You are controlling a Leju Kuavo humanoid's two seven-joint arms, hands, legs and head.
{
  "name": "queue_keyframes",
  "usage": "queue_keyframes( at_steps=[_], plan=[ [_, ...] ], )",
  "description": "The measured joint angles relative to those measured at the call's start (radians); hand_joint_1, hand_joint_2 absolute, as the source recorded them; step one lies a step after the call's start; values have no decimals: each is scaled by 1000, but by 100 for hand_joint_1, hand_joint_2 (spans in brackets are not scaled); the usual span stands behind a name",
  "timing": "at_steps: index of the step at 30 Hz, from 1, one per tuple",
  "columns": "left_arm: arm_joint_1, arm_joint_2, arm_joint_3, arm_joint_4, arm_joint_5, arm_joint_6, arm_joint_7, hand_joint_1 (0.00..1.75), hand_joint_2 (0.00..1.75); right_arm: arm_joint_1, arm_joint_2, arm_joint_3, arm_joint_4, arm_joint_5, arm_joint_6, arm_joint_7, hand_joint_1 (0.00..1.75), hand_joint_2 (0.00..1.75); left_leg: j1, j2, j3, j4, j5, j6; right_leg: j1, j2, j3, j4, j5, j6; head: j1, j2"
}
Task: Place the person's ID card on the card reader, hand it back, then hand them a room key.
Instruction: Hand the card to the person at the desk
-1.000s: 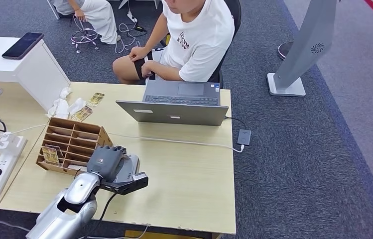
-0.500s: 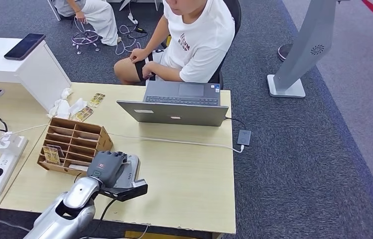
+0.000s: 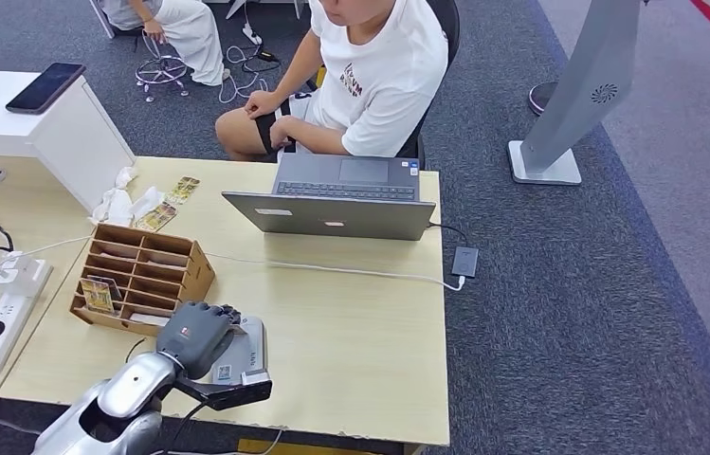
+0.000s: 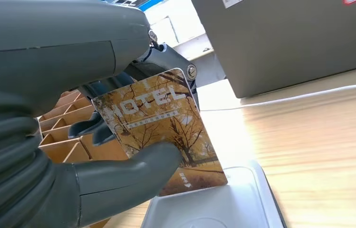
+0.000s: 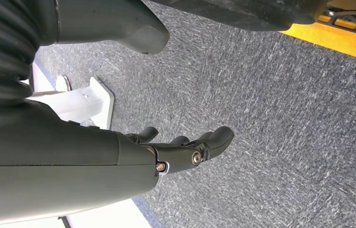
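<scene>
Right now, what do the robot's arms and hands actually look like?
The left arm is shiny silver with a black cable beside it. The left hand is dark grey with a small marking on its back; its wrist has a grey ribbed cover. The right hand is dark grey with visible screws.

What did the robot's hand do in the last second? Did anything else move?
The left hand pulled back toward the robot's body, dragging the card reader along with it, away from the wooden organizer. It still pinches the hotel card between thumb and fingers, just over the reader. The laptop, the organizer, the cards on the table and the seated person stayed put.
</scene>
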Motion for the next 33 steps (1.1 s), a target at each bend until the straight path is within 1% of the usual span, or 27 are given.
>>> queue_keyframes(
  at_steps=[4, 6, 8, 9, 13, 17, 19, 23, 30, 33],
  plan=[
    [17, 23, -9, -67, 1, 21, -7, 175, 175, 1, 0, -1, 0, -1, 0, -3, 0, 175, 0, 0, -2, 0, 0, 0, 0, 0, -2, 0, 0, 0, 0, 0],
    [18, 25, -10, -93, -4, 54, -5, 175, 175, 1, 2, -1, 0, -1, 0, -3, 0, 175, 0, 0, -2, 0, 0, 0, 0, 0, -3, 0, 0, 0, 0, 0],
    [8, 14, -9, -113, -17, 112, 10, 175, 175, 0, 2, -1, 0, 0, 2, -1, 0, 175, 0, 0, -2, 0, 0, 0, 0, 0, -3, 0, 0, 0, 0, 0],
    [-5, -1, -8, -120, -23, 146, 24, 175, 175, 0, 3, -2, 0, 2, 4, -1, 0, 175, 0, 0, -3, 0, 0, 0, 0, -1, -3, 0, 0, 0, 0, 0],
    [-93, -67, 28, -124, -35, 259, 78, 175, 175, -2, 3, -2, 0, 20, 13, 0, 0, 175, 0, -1, -4, 1, 1, 0, 0, -2, -3, 0, 1, 0, 0, 0],
    [-195, -109, 104, -103, -39, 356, 76, 175, 175, -3, 3, 1, 0, 46, 24, -6, 0, 175, 0, -1, -4, 1, 2, 0, 0, -1, -4, 0, 2, 1, 0, 0],
    [-253, -116, 143, -72, -44, 384, 71, 175, 175, -4, 2, 5, 0, 56, 30, -10, 0, 175, 0, -1, -4, 1, 2, 0, 0, -1, -4, 0, 2, 0, 0, 0],
    [-353, -119, 201, -5, -49, 392, 58, 175, 175, -6, 2, 12, 0, 59, 36, -13, 0, 175, 1, -1, -4, 1, 3, -1, 1, 0, -4, 1, 3, 0, 0, 0],
    [-525, -121, 253, 177, -56, 398, 62, 175, 175, -8, -3, 24, 0, 65, 44, -21, 0, 175, 1, 0, -5, 1, 3, -1, 1, 0, -5, 1, 3, 0, 0, 0],
    [-571, -121, 262, 236, -56, 399, 62, 175, 175, -8, -4, 26, 0, 63, 50, -19, 0, 175, 1, 0, -5, 1, 3, -1, 1, 0, -5, 1, 3, 0, 0, 0]
  ],
)
